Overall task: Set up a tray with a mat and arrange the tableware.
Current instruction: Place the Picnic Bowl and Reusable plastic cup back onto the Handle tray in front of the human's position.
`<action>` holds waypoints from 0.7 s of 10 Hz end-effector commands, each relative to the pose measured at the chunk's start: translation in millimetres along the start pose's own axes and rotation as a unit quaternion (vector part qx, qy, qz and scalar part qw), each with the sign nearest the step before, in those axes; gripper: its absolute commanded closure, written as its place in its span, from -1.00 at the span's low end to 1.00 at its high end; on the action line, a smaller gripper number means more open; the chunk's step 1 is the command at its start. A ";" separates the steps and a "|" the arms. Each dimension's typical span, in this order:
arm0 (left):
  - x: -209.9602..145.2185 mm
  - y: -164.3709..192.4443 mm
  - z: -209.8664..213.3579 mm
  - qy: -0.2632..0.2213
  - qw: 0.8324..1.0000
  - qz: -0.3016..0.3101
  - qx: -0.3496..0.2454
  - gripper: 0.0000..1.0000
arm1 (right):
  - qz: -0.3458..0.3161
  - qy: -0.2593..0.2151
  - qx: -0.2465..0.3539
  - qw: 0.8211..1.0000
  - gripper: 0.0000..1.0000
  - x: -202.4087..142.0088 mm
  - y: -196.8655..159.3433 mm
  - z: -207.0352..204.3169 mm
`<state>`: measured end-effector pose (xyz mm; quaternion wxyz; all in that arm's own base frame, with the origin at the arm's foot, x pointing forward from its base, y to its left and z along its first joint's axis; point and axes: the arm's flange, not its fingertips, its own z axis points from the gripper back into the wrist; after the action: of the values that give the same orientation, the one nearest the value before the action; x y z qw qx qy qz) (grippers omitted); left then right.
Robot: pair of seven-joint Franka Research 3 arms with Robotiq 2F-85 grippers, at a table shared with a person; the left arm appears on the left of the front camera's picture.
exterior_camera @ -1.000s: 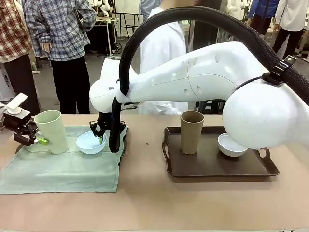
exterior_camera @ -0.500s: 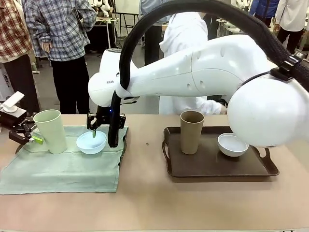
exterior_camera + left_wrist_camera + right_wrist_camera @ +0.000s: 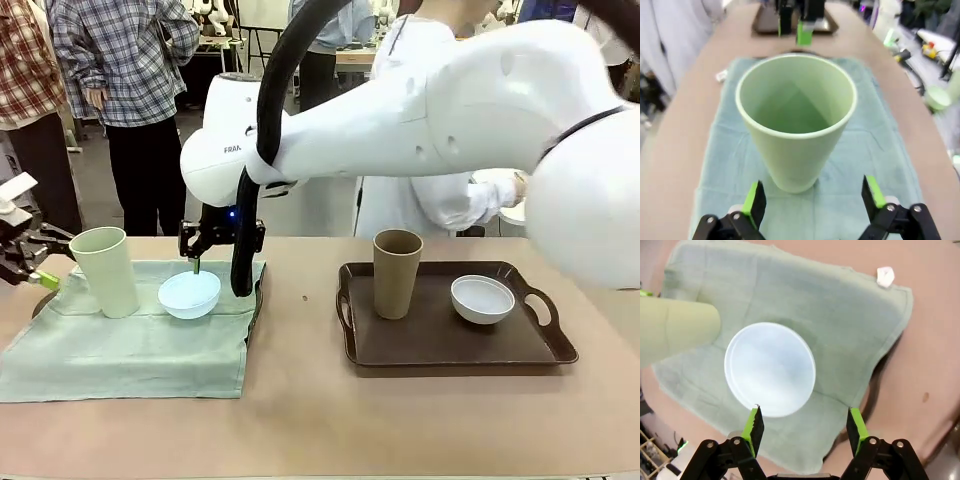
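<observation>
Both claws have let go and drawn back. The right gripper [image 3: 805, 420] hangs wide open above the small light blue bowl [image 3: 190, 293], and the left gripper [image 3: 814, 192] gapes just short of the tall pale green plastic tumbler [image 3: 104, 271] (both rest on the green cloth mat [image 3: 130, 350]), so this pair seems placed.

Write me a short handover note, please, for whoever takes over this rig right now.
Left gripper: open, facing the pale green tumbler, apart from it.
Right gripper: open, hovering above the light blue bowl.
Tumbler and bowl stand upright on the green mat, table's left side. The brown tumbler and white bowl stand on the brown tray, right side.
Done: nothing held, all four pieces set down.
Left, probably: only draw the arms away.
</observation>
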<state>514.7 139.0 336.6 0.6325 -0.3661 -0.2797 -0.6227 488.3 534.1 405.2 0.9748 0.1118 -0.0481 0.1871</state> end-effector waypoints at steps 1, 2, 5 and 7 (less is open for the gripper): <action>37.9 -29.4 2.0 0.090 0.988 0.121 0.026 -1.00 | 0.017 -0.022 -0.017 0.999 -0.72 -30.5 -13.5 20.7; 56.7 -39.4 6.1 0.139 0.975 0.170 0.045 -1.00 | 0.019 -0.026 -0.021 0.999 -0.72 -38.0 -16.9 31.3; 113.5 -65.6 13.5 0.252 0.943 0.198 0.087 -1.00 | 0.028 -0.023 -0.014 0.999 -0.72 -63.0 -32.5 56.2; 155.7 -78.8 17.7 0.313 0.918 0.234 0.070 -1.00 | 0.026 -0.016 -0.027 0.999 -0.72 -78.6 -39.5 76.3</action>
<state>453.5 75.6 470.5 0.8333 -0.1666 -0.0607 -0.5236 442.3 471.4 459.3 0.9727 0.0860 -0.0729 0.2027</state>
